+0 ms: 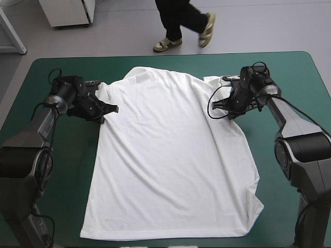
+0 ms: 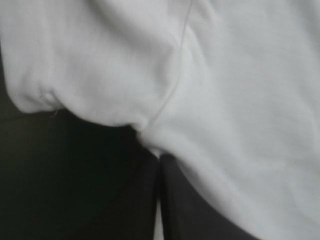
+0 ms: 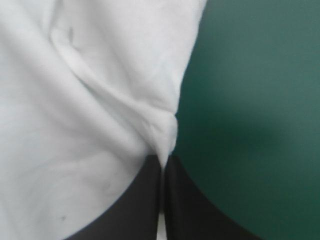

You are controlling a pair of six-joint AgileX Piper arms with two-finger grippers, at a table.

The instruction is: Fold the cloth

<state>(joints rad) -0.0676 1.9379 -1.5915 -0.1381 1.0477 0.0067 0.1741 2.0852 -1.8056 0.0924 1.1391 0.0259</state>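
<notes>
White T-shirt (image 1: 170,155) spread flat on teal-green cover (image 1: 46,72) (shoulders toward 12 o'clock), left gripper (image 1: 110,109) pinching its sleeve seam at 10 o'clock, right gripper (image 1: 227,113) pinching its edge at 2 o'clock

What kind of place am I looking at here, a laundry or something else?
Probably a robotics lab or test bench, not a laundry: two robot arms stand at a teal-green table, the left tool and right tool each pinching a white T-shirt spread flat.
</notes>
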